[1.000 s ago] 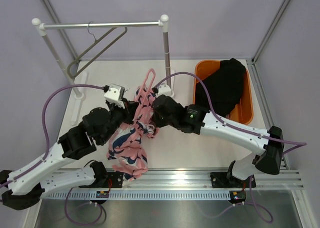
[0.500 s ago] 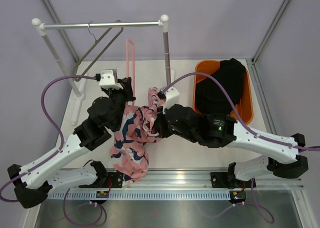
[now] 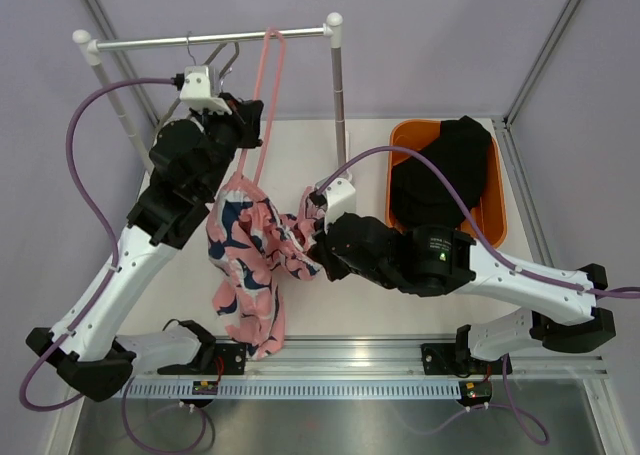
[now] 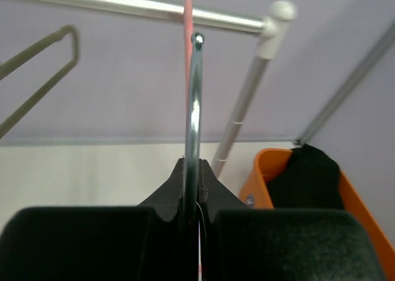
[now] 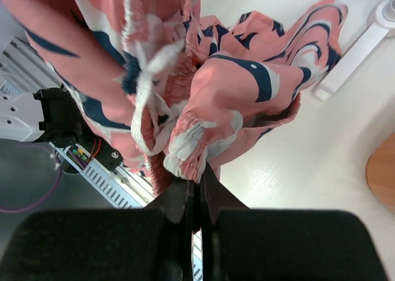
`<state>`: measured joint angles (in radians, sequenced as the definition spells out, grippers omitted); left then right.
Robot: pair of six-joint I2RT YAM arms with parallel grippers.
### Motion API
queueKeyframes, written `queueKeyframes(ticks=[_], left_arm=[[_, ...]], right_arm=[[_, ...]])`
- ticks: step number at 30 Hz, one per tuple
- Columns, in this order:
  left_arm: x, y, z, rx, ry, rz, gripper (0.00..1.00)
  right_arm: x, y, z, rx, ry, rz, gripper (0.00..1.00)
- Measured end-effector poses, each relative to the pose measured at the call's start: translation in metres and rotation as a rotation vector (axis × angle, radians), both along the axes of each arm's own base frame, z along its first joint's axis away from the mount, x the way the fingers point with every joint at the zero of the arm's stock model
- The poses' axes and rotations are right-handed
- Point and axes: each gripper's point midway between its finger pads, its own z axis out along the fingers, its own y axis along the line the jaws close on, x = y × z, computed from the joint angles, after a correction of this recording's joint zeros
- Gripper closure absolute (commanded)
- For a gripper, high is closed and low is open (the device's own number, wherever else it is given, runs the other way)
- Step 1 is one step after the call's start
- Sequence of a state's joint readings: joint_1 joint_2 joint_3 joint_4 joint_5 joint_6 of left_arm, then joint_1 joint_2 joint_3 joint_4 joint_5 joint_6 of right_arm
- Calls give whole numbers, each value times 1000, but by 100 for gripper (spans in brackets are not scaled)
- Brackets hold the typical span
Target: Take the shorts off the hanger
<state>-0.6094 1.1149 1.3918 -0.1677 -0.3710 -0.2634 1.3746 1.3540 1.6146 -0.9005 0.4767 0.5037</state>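
The pink, white and navy patterned shorts (image 3: pixel 250 265) hang from a pink hanger (image 3: pixel 273 37) and trail down toward the table's front edge. My left gripper (image 3: pixel 245 120) is raised near the rack rail and shut on the hanger's metal hook (image 4: pixel 194 108), with the pink hanger (image 4: pixel 187 9) showing beyond it; the gripper (image 4: pixel 192 167) pinches the wire tightly. My right gripper (image 3: pixel 315 240) is high over the table, shut on a bunched fold of the shorts (image 5: pixel 203 89) at the elastic waistband; its tips (image 5: pixel 199 177) grip the cloth edge.
The clothes rack rail (image 3: pixel 150 43) spans the back, with its right post (image 3: pixel 338 95) and a grey hanger (image 3: pixel 215 60) on it. An orange bin (image 3: pixel 400 140) holding black clothing (image 3: pixel 445 175) stands at the right. The rack's white foot (image 5: pixel 358 52) lies close to the shorts.
My left arm has lifted the hanger up and back to rail height, pulling the shorts upward. My right gripper has kept its hold on the shorts well above the table.
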Motion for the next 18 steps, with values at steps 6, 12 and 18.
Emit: queueKeyframes(ticks=[6, 12, 18], left_arm=[[-6, -30, 39, 3, -73, -198, 100], [-12, -26, 15, 20, -61, -199, 100], [-18, -3, 11, -7, -119, -108, 100]], right_arm=[[1, -1, 9, -23, -27, 26, 100], [-4, 0, 5, -52, -29, 67, 100], [-30, 10, 17, -40, -30, 189, 99]])
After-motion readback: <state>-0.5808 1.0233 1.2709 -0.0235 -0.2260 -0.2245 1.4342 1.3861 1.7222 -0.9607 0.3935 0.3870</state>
